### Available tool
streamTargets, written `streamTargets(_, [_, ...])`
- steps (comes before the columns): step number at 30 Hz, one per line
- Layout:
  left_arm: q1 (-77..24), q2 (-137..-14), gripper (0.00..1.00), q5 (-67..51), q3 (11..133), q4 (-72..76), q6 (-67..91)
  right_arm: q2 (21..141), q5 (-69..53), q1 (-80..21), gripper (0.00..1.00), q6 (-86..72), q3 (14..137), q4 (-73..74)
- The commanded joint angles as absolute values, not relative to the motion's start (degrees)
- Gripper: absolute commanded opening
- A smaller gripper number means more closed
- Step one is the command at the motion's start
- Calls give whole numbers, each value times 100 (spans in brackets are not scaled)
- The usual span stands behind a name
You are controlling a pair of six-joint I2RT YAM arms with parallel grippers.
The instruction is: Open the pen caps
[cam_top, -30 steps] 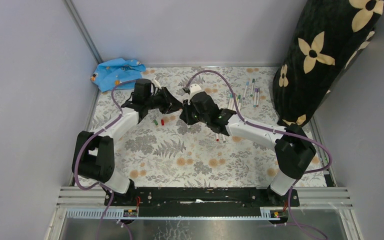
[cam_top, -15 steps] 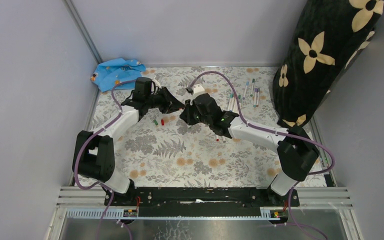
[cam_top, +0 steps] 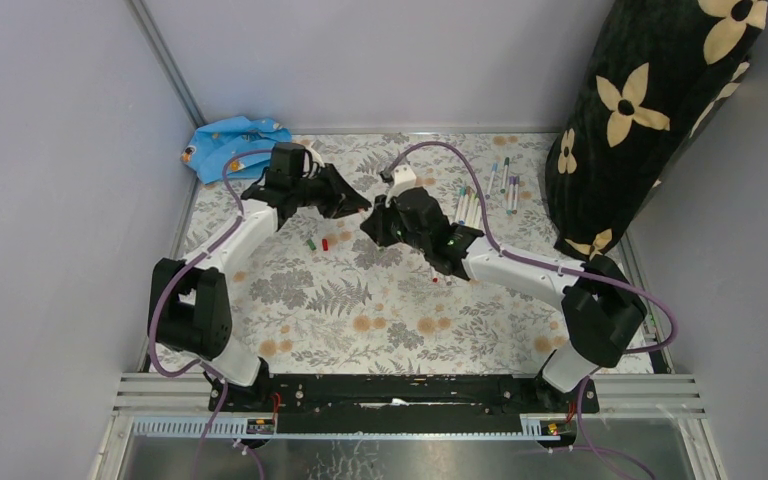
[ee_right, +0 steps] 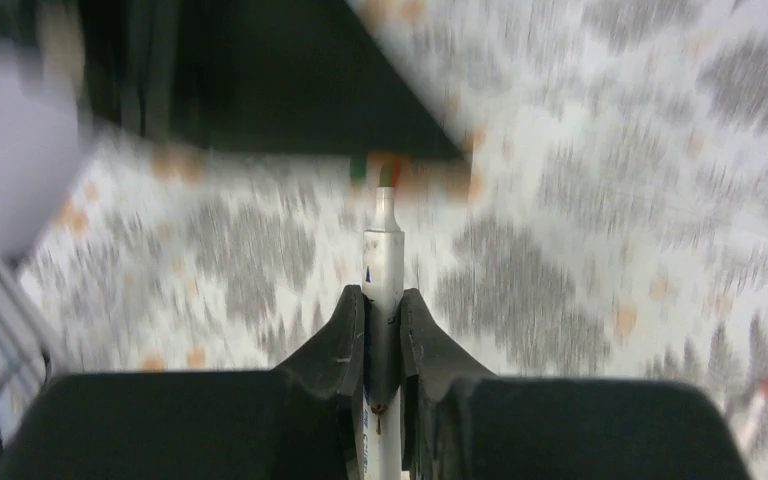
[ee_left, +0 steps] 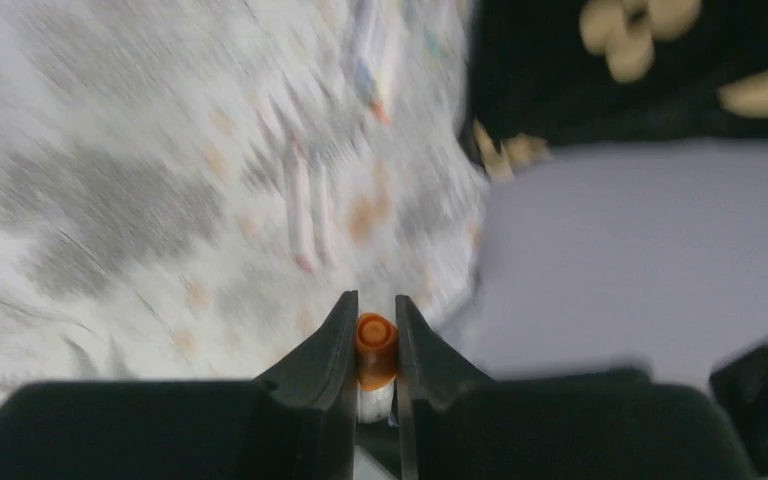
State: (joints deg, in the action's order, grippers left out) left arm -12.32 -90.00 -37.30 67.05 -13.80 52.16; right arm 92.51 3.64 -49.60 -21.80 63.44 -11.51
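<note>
Judging by the two wrist views, one pen is already parted from its cap. The orange cap [ee_left: 376,345] is clamped between the closed fingers of the left gripper [ee_left: 373,303], its round end just proud of the fingertips. A pale piece below it is too blurred to be identified. The white pen [ee_right: 383,262] is pinched by the right gripper [ee_right: 382,295], jaws closed on the barrel, with what looks like a narrow bare tip projecting forward.

In the overhead view the left gripper [cam_top: 352,208] and right gripper [cam_top: 372,228] are seen close together above the patterned table [cam_top: 360,300], with only a slight gap between them. A green cap [cam_top: 311,243] and a red cap [cam_top: 324,243] lie just below them. More pens [cam_top: 472,203] are grouped toward the far right, near a black flowered cushion [cam_top: 650,110].

Several faults can be foreseen. The grippers could be knocked together if either is turned before they are drawn apart. The cap, being small and round, could bounce or roll under an arm if it is released from height. The exposed tip could be dragged across the table if the pen is lowered nose-first. The loose caps could be scattered if anything is set down on them.
</note>
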Motion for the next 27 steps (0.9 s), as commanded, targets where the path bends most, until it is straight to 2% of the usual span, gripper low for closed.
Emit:
streamTargets(1, [-620,-9158,0,-1715,7279,-81,4918,9001,-371,-5212,0,-2176,5906,928])
streamTargets(11, [-542,-9225,0,-1703,7445,-400,4537,8861,36,-5272,0,-2225,5898,1071])
streamTargets(19, [-542,-9008,0,-686,6641,-1448,3739,8788,935,-4887,0,-2231,6164,1425])
streamTargets(27, [-540,-8901,17,-27,5797,-1492,3824,9056,1059,-4345,0,-2146,6250,1474])
